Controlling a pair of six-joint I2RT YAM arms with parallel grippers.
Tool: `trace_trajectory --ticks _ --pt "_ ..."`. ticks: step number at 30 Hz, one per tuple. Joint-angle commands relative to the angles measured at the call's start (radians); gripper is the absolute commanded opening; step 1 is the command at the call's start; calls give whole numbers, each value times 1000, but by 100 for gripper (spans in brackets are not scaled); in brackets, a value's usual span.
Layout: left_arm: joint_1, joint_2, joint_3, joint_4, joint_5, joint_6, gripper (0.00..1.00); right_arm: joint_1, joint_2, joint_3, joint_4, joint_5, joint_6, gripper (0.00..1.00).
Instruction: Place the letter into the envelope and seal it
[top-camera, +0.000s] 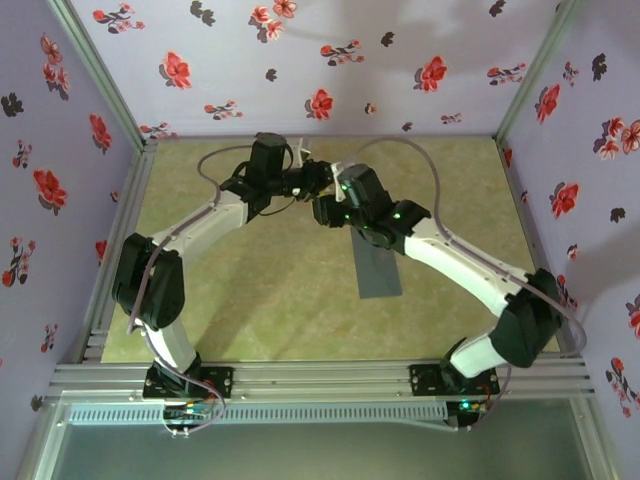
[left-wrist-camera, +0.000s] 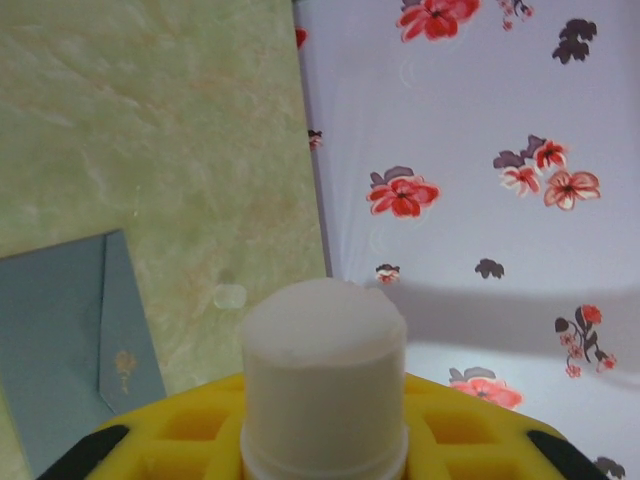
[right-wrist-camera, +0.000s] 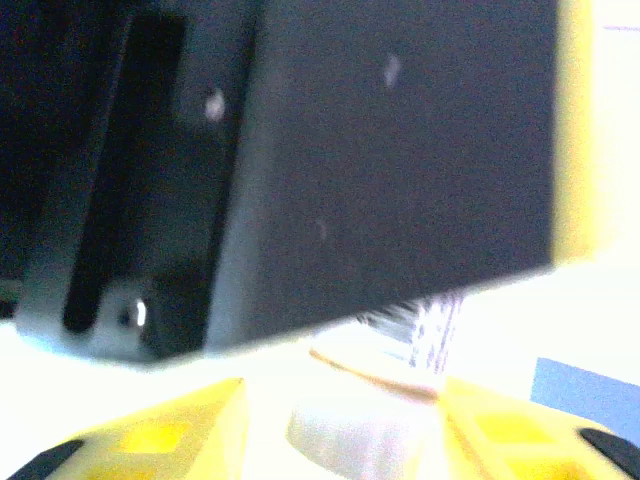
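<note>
Within the left end effector (left-wrist-camera: 325, 445), a white stick (left-wrist-camera: 325, 360); envelope (left-wrist-camera: 60, 350) on table (left-wrist-camera: 150, 120)

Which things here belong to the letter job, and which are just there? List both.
Job: envelope; white stick, likely for sealing the flap.
Just there: green tabletop; flowered walls.

A robotics test booth, as in a lab. A silver slotted aluminium frame (top-camera: 320, 377) edges a pale green marbled tabletop (top-camera: 270, 300), boxed on three sides by lilac panel walls printed with red and black flowers (top-camera: 330, 60). A black-and-white left robot arm (top-camera: 200, 225) and matching right robot arm (top-camera: 460, 262) are bolted to the near rail.
</note>
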Motion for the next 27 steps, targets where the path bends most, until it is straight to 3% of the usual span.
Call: trace_trajectory --ticks 1,6,12,17,20,25,27 --pt "12 -13 -39 101 51 40 0 -91 -111 -68 1 -185 30 51" --pt "56 -19 -100 199 60 118 0 -228 -245 -123 -84 -342 27 57" --pt "65 -41 -116 164 86 412 0 -369 -290 -149 -124 -364 44 64" --pt "41 -129 -234 245 79 713 0 -398 -259 -180 -65 -366 92 73" --pt "15 -198 -333 304 14 887 0 -405 -257 -211 -3 -363 115 74" --pt "-6 -267 -493 489 -32 1091 0 -410 -211 -198 6 -376 122 73" --pt "-7 -276 -556 610 -27 1098 0 -410 -196 -200 21 -388 132 73"
